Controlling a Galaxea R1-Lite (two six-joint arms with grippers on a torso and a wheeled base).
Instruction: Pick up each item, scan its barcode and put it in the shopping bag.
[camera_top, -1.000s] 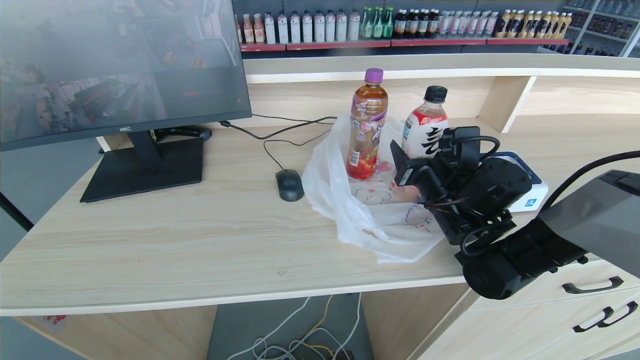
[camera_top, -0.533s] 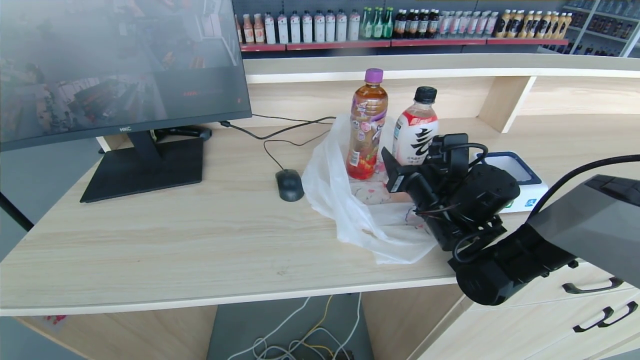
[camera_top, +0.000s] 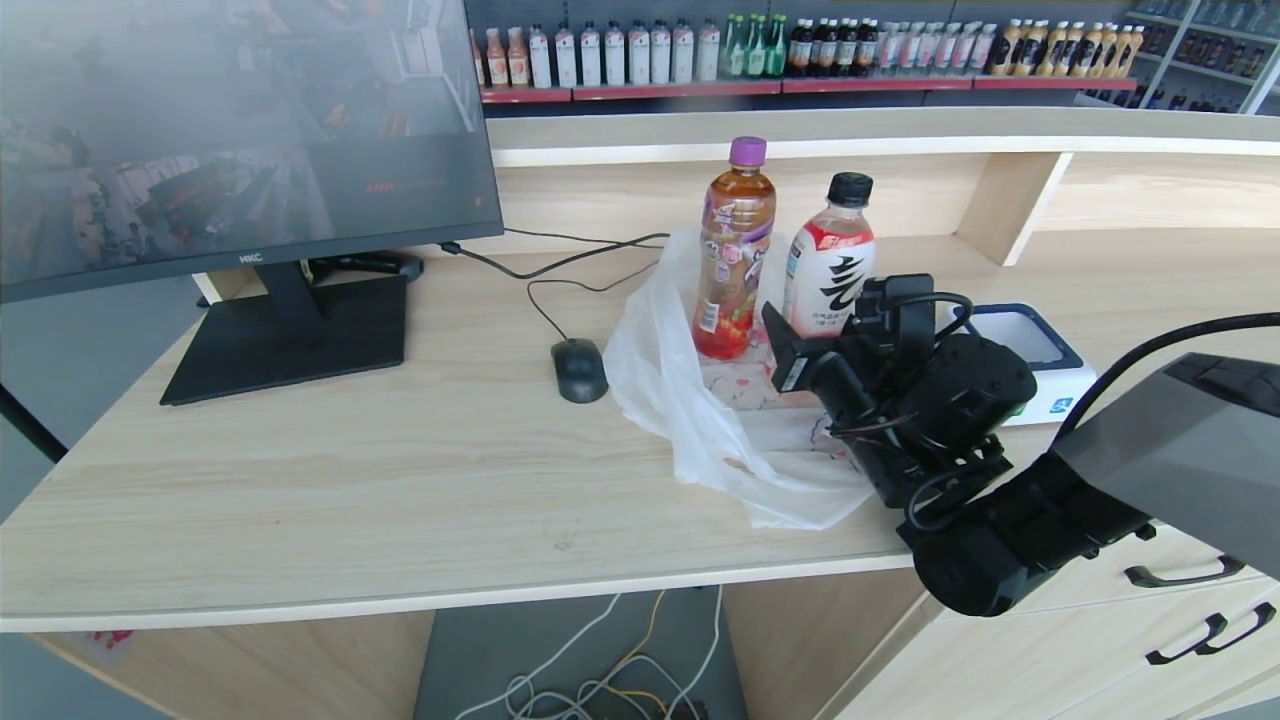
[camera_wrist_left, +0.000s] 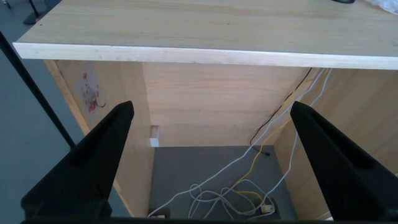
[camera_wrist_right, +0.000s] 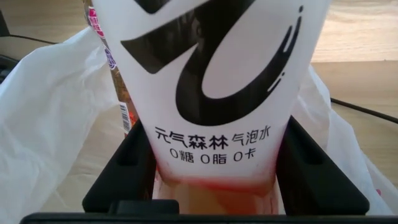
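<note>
- The white-labelled bottle (camera_top: 828, 262) with the black cap stands upright in my right claw (camera_top: 812, 338), which is clamped on its lower part, one finger on each side.
- In the right wrist view the bottle (camera_wrist_right: 217, 93) sits between the two black fingers (camera_wrist_right: 127, 168), with pink drink showing at its base.
- It is held over the white plastic shopping bag (camera_top: 700, 420), which lies open and crumpled on the surface (camera_top: 400, 470). I cannot tell whether the base touches the bag.
- Just beside it, on the left, a tea bottle (camera_top: 733, 250) with a purple cap stands upright on the bag.
- A white and blue scanner box (camera_top: 1040, 350) sits on the surface just to the right of the claw.
- A mouse (camera_top: 579, 369) lies near the bag's left edge, and a monitor (camera_top: 240, 130) stands further left.
- My left claw (camera_wrist_left: 211, 162) hangs below the surface's front edge with its fingers spread wide and nothing between them, above loose cables (camera_wrist_left: 230, 193) on the floor.
</note>
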